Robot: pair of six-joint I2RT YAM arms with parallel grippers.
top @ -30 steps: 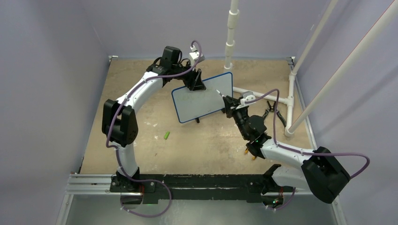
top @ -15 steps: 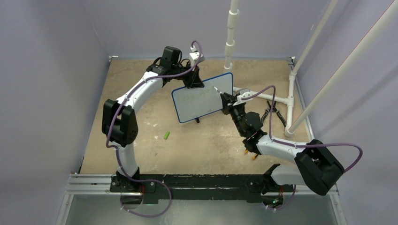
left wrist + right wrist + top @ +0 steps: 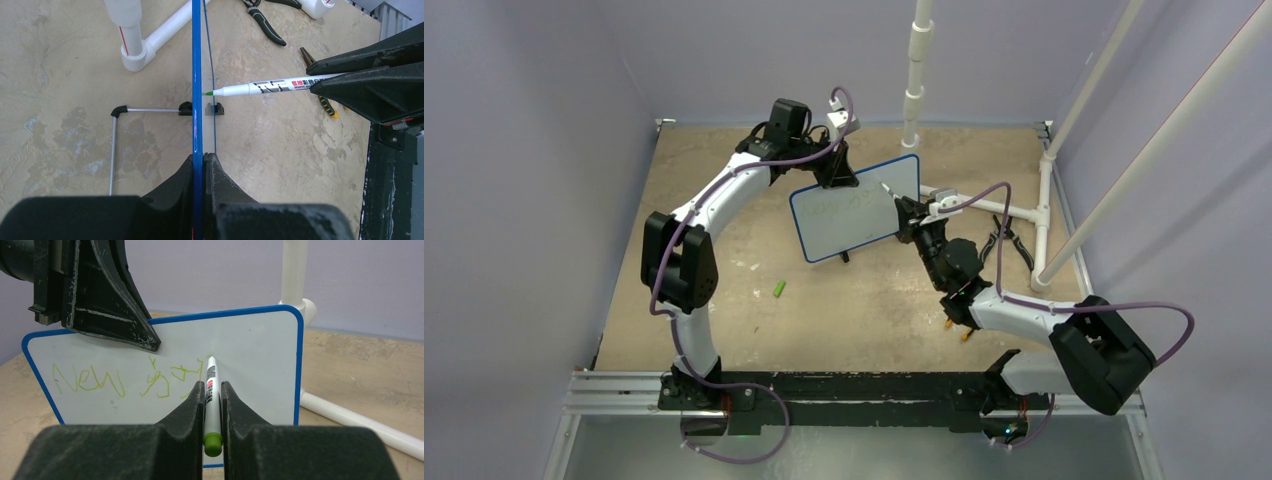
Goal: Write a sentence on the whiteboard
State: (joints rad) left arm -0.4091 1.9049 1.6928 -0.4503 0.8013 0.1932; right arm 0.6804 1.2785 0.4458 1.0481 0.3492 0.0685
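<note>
The whiteboard [image 3: 856,222] stands upright on its black feet mid-table, blue-framed. My left gripper [image 3: 837,176] is shut on its top edge; in the left wrist view the blue edge [image 3: 197,75] runs straight into the closed jaws of the left gripper [image 3: 202,161]. The sentence [image 3: 90,381], in green, reads "New" plus a few more strokes. My right gripper [image 3: 212,386] is shut on a white marker [image 3: 210,374] with a green end. The marker [image 3: 270,87] has its tip at the board's face, right of the writing.
A green cap [image 3: 779,289] lies on the table left of the board. Black pliers [image 3: 1007,240] and a yellow-handled tool [image 3: 957,328] lie to the right. A white PVC pipe frame [image 3: 984,206] runs behind the board and up the right side.
My left gripper has closed on the board's top edge. The right arm has moved the marker only slightly, with the tip at the board's face.
</note>
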